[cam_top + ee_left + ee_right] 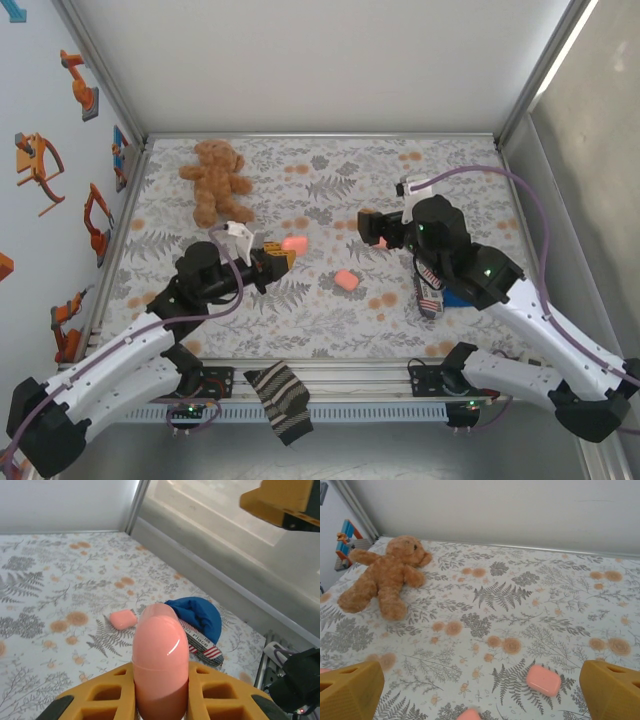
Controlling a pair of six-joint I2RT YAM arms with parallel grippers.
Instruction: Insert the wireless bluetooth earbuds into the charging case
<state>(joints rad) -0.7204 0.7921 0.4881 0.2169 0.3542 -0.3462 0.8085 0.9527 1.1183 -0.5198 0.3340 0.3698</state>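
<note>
My left gripper (160, 682) is clamped tight on the charging case (160, 650), a pink capsule with a seam round its middle. It stands upright between the orange fingers (122, 674), lifted clear of the floral cloth (45, 580). I judge the hold is meant to keep the case steady where the other arm can reach it, so a bud can be brought across (the lid looks closed to me, which would have to change first).

Beyond it on the cloth lies a second pink case (123, 619), then a blue fabric thing (197, 615).

My right gripper (480, 695) hangs with its jaws spread wide and nothing between them. Below it on the cloth are a small pink piece (543, 680) near the right finger and a second pink piece (468, 714) cut off at the lower edge. I take these for more pink cases, though I cannot tell bud from case at this angle. The teddy bear (385, 577) lies well apart.
</note>
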